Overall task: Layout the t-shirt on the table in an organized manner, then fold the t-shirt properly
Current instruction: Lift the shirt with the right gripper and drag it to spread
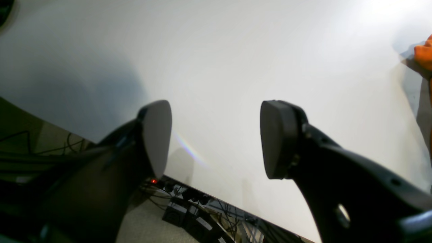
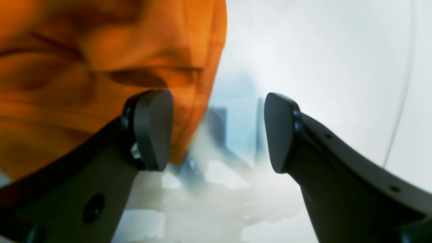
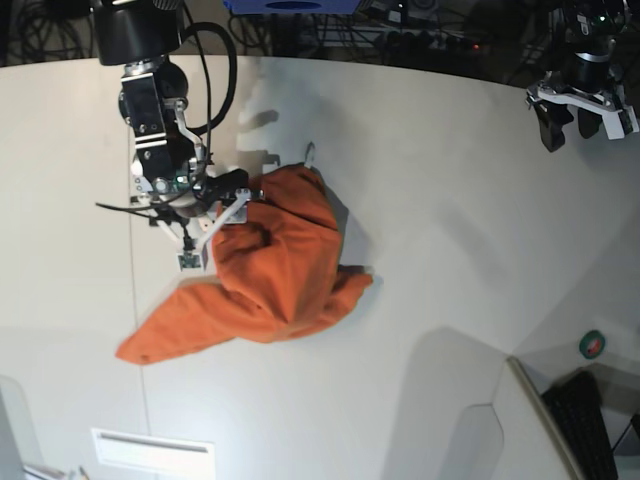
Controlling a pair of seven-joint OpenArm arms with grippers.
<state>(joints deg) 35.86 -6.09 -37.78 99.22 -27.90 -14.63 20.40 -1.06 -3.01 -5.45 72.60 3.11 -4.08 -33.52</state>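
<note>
- Looking through the left wrist view, I see my left gripper (image 1: 216, 138) spread wide with nothing between its rounded matte-black pads, hanging over the smooth white table (image 1: 236, 50) near its curved edge; only an orange scrap of the t-shirt (image 1: 424, 55) shows at the far right, well apart from the pads.
- Through the right wrist view, my right gripper (image 2: 217, 131) also stands wide open and empty; the soft, creased orange t-shirt (image 2: 101, 67) fills the upper left behind one pad, blurred, and I cannot tell whether it touches.
- From the base view, the t-shirt (image 3: 270, 275) lies crumpled in a loose heap on the table (image 3: 450, 200), the right gripper (image 3: 205, 215) at its upper edge, the left gripper (image 3: 582, 115) far off near the table's far corner.
</note>
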